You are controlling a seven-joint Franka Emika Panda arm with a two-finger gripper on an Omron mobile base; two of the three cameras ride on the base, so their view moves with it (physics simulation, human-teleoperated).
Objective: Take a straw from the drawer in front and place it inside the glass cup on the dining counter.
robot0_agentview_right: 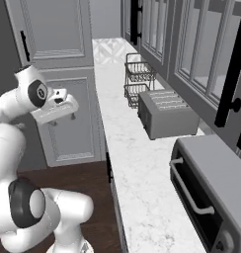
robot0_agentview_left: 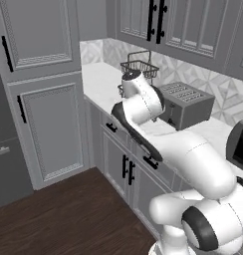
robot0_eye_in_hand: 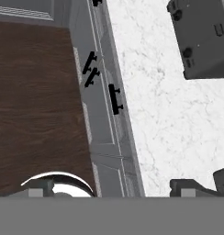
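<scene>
The drawer (robot0_eye_in_hand: 107,114) is shut, a grey front just under the marble worktop's edge, with a short black bar handle (robot0_eye_in_hand: 115,98). That handle (robot0_agentview_left: 150,162) also peeks out below my arm in the left base view. My gripper (robot0_eye_in_hand: 114,188) hovers above the worktop's edge and looks straight down at the drawer front. It is open, its fingertips (robot0_eye_in_hand: 40,188) far apart with nothing between them. My hand (robot0_agentview_right: 54,108) hangs to the left of the worktop in the right base view. The straw, the glass cup and the dining counter are out of view.
A grey toaster (robot0_agentview_left: 185,102) and wire baskets (robot0_agentview_left: 139,67) stand on the marble worktop (robot0_agentview_right: 137,163). A dark oven (robot0_agentview_right: 211,188) sits near my base. Paired black door handles (robot0_eye_in_hand: 90,69) lie below the drawer. Tall grey cabinets (robot0_agentview_left: 41,99) and dark wood floor (robot0_agentview_left: 68,214) lie to the left.
</scene>
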